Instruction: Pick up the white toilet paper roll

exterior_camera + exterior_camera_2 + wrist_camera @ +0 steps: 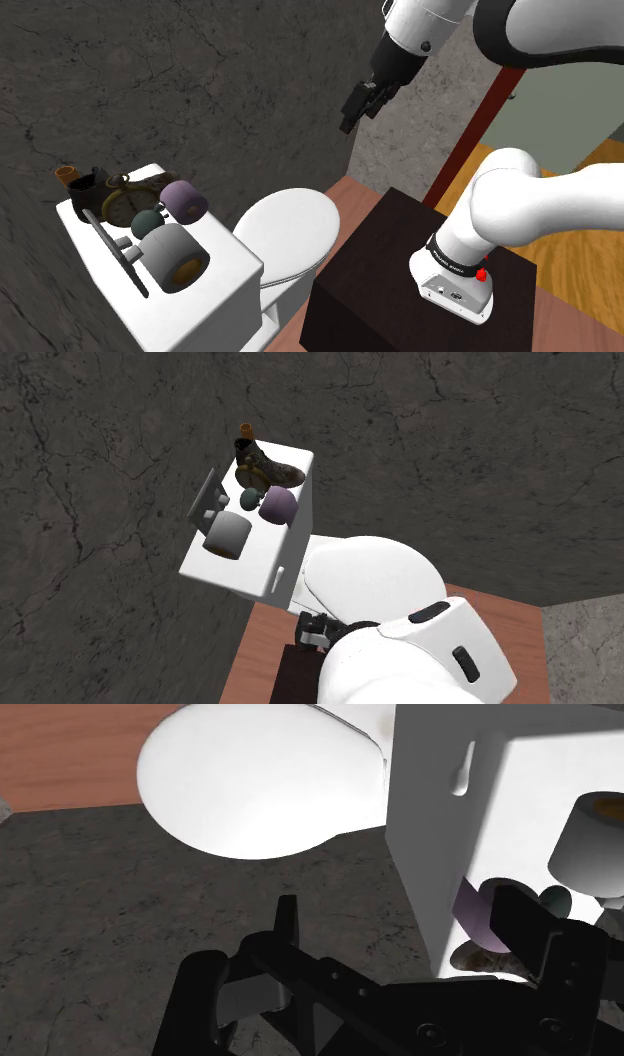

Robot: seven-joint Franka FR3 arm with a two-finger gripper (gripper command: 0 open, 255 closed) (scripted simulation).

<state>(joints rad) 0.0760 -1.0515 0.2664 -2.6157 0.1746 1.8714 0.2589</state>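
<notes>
One grey-white paper roll with tan core (172,255) lies on the white toilet tank (228,250). My black gripper (352,115), jaws spread, hangs well apart from it, and I'd descend straddling its curved sides.

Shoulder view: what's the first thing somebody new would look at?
The big white robot arm rising from the dark box at the view's lower right, its black gripper high above the toilet. Next, the clutter on the tank at the left: a pale toilet paper roll, a purple roll, a dark boot.
</notes>
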